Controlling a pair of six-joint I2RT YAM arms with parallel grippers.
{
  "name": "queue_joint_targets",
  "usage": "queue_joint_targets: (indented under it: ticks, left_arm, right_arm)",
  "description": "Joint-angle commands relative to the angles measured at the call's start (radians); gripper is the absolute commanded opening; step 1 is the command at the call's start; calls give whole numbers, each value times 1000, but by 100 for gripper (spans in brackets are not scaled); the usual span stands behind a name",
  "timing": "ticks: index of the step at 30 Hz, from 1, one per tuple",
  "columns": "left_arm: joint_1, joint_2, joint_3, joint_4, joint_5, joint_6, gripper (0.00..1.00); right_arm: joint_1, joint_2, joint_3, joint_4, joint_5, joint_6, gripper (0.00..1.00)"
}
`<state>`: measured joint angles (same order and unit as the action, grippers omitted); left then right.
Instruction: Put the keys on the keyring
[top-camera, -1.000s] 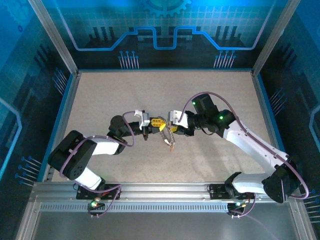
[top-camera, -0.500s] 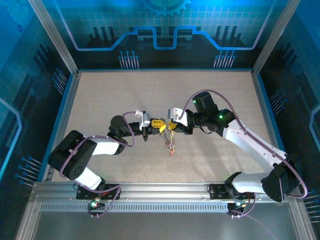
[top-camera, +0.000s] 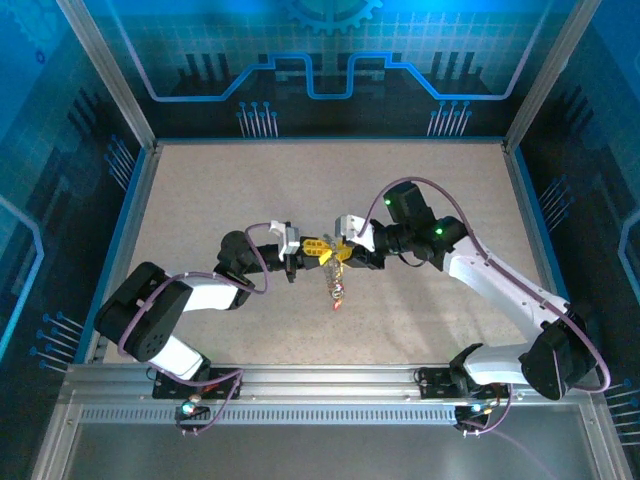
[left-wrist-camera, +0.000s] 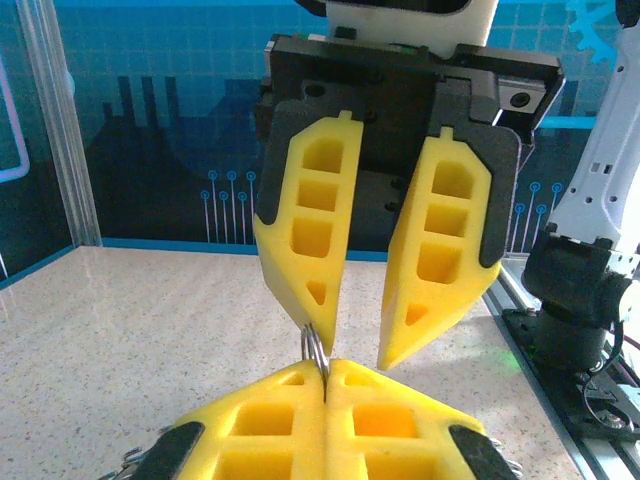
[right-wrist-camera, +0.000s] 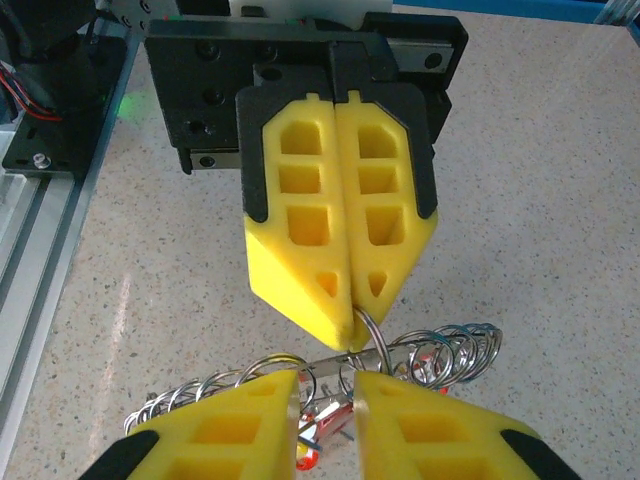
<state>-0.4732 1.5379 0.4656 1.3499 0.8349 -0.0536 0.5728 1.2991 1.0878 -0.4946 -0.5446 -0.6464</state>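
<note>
My left gripper (left-wrist-camera: 325, 366) is shut on the rim of the keyring (left-wrist-camera: 315, 345), a thin silver ring held edge-on above the table. Seen from the right wrist, the left gripper (right-wrist-camera: 354, 336) pinches that keyring (right-wrist-camera: 369, 325) from above. My right gripper (right-wrist-camera: 325, 388) faces it, jaws apart, astride a chain of small wire rings (right-wrist-camera: 455, 350) that hangs from the keyring. Keys (right-wrist-camera: 308, 455) with red heads and silver blades dangle in that gap. One right fingertip (left-wrist-camera: 316, 335) touches the keyring and the other stands off it. From above, both grippers (top-camera: 330, 250) meet mid-table, the keys (top-camera: 337, 297) hanging below.
The speckled beige table (top-camera: 200, 190) lies open all round the two grippers. Blue enclosure walls (top-camera: 320, 70) close the back and sides. A metal rail (top-camera: 320, 385) carrying the arm bases runs along the near edge.
The right gripper has edged a little left toward the left gripper. The dangling chain and keys have swung slightly left with it. The left gripper keeps its hold.
</note>
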Motion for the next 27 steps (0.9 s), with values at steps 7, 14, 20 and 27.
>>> queue_joint_targets:
  ticks: [7,14,20,27]
  left_arm:
    - [-13,-41,33,51,33,-3,0]
    - [-13,-41,32,50,36,-6,0]
    - [-19,-42,38,51,38,-4,0]
    - [-24,-40,44,50,38,-7,0]
  right_arm:
    - [-33,-36,-50,46,-34,46,24]
    - [-63,-68,-82,111,-65,84,29]
    - [-57,-45,-66,96,-128,72,25]
    - [-39,-30,-66,69,-135,50,23]
